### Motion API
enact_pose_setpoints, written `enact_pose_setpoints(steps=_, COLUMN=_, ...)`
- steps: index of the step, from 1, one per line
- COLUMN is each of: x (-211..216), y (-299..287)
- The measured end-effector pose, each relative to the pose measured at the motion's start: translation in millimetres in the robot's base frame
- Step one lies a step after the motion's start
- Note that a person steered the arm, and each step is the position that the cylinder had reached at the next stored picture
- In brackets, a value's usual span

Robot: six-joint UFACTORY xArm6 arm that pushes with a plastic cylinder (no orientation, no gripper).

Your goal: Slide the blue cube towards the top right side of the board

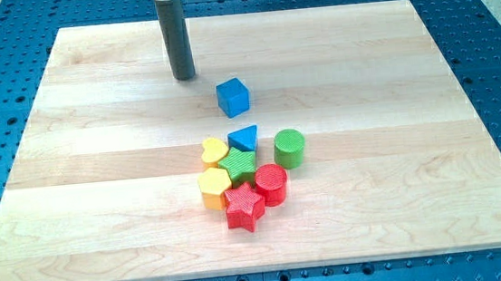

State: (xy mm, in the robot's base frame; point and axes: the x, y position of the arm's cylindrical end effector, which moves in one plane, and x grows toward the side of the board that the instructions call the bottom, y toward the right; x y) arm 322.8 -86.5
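My tip (184,77) sits up-left of blue cube (233,97), not touching; no fingers fitted, nothing grasped; poorly placed for up-right push.

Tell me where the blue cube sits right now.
The blue cube sits near the board's centre, right of and below my tip, apart from it, just above the blue triangle.

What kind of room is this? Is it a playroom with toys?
Probably a robot lab, not a playroom. A wooden board sits on a blue metal table full of bolt holes. My tip rests on the board, up-left of the blue cube, which is apart from the other blocks.
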Motion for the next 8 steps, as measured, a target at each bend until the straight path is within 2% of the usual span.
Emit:
enact_pose_setpoints(steps=1, x=7, y=-34)
enact_pose_setpoints(steps=2, x=61, y=-39)
enact_pose_setpoints(steps=4, x=99, y=12)
enact_pose_setpoints(steps=5, x=80, y=19)
enact_pose_setpoints(steps=6, x=62, y=108)
enact_pose_setpoints(steps=7, x=60, y=146)
enact_pose_setpoints(steps=8, x=125, y=114)
